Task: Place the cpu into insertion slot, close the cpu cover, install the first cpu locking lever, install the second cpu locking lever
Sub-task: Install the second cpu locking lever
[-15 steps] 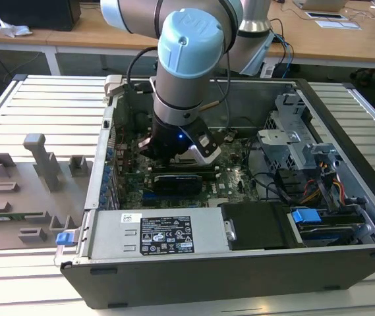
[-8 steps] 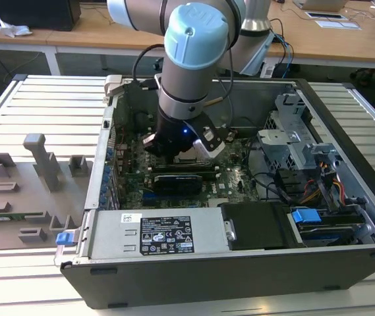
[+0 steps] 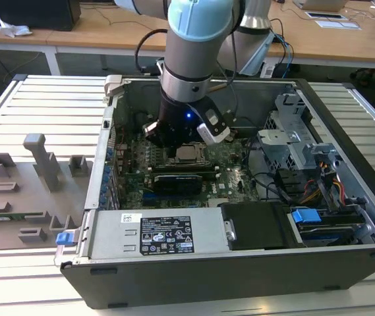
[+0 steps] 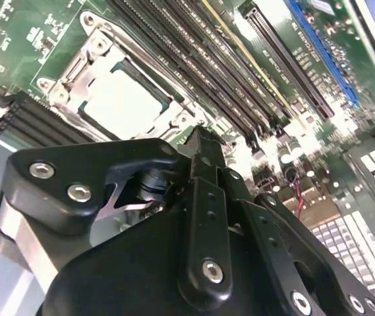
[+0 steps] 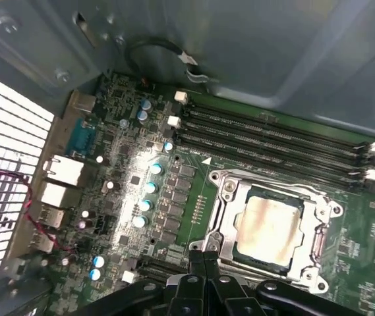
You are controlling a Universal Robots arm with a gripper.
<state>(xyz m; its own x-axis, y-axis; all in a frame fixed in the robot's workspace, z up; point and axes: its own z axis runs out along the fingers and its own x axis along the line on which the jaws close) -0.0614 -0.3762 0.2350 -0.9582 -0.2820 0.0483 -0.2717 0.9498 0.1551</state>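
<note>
The cpu (image 5: 268,226) lies flat in the insertion slot (image 5: 224,196), its pale silvery top showing through the metal cover frame that rests flat around it. The second wrist view shows the cpu (image 4: 122,102) inside the slot's metal rim (image 4: 67,89), with a thin lever rod along one side. In the exterior view the cpu (image 3: 187,153) sits mid-motherboard, just below the arm's wrist. My gripper (image 5: 204,258) hovers a little above the board beside the socket's edge. Its black fingers (image 4: 203,155) are pressed together with nothing between them, and the gripper (image 3: 169,136) is to the exterior view's left of the chip.
The green motherboard (image 3: 230,172) lies inside an open grey computer case (image 3: 194,270). Long black memory slots (image 5: 273,135) run beside the socket. A power supply (image 3: 154,232), drive cage (image 3: 292,141) and cables (image 3: 319,191) stand around the board. Grey fixtures (image 3: 39,164) sit outside the case.
</note>
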